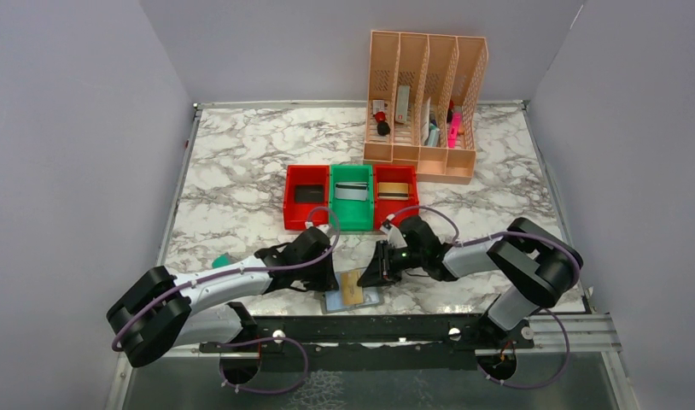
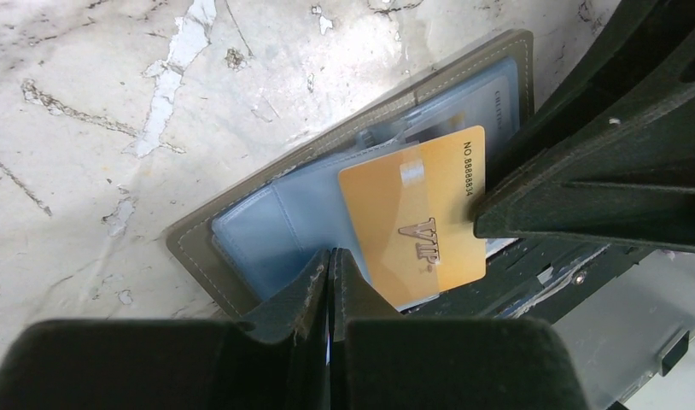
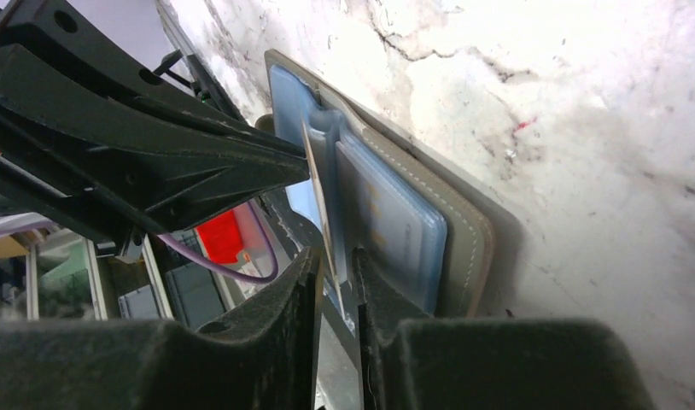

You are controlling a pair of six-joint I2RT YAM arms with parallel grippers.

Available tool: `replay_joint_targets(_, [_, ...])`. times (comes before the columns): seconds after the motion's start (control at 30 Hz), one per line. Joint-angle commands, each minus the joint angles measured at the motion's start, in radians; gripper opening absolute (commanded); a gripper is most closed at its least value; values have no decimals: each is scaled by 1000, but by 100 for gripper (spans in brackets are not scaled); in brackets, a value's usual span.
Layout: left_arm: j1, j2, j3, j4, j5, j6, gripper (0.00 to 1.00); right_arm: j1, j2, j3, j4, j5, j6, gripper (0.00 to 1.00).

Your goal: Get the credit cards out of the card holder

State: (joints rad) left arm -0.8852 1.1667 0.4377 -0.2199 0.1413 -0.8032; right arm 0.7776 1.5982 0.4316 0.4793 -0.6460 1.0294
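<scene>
The grey card holder [image 1: 337, 301] lies open at the table's front edge, its blue-grey pockets up [image 2: 267, 226]. A gold-tan credit card [image 2: 412, 213] marked VIP sticks partly out of a pocket. It also shows in the top view [image 1: 353, 286]. My left gripper [image 2: 329, 259] is shut and empty, with its tips pressed on the holder's blue pocket. My right gripper [image 3: 337, 256] has the gold-tan card [image 3: 314, 162] edge-on between its nearly closed fingers, parted around the card's free end. The two grippers [image 1: 327, 275] [image 1: 371, 275] meet over the holder.
Two red bins [image 1: 289, 205] [image 1: 410, 203] flank a green bin [image 1: 351, 218] behind the holder. They hold a black card [image 1: 308, 194], a silver-grey card [image 1: 352, 190] and a tan card [image 1: 394, 190]. A peach slotted organiser [image 1: 425, 102] stands at the back. A teal block [image 1: 220, 260] lies left.
</scene>
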Motion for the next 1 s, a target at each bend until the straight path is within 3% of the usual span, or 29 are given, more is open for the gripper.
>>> replay_joint_targets(0.0, [-12,30,2,-30,-49,20,7,-2,54,-14,142,-49,41,28])
replay_joint_targets(0.1, [-14,32,2,-29,-50,17,7,6,87,14,136,-69,14,30])
replay_joint_targets(0.53, [-20,25,9,-28,-63,10,7,41,124,54,126,-94,-17,24])
replay_joint_targets(0.7, [-21,9,5,-27,-69,1,7,55,98,66,45,-19,-44,19])
replay_joint_targets(0.97, [-23,-13,0,-27,-76,-1,7,55,32,59,-37,51,-67,2])
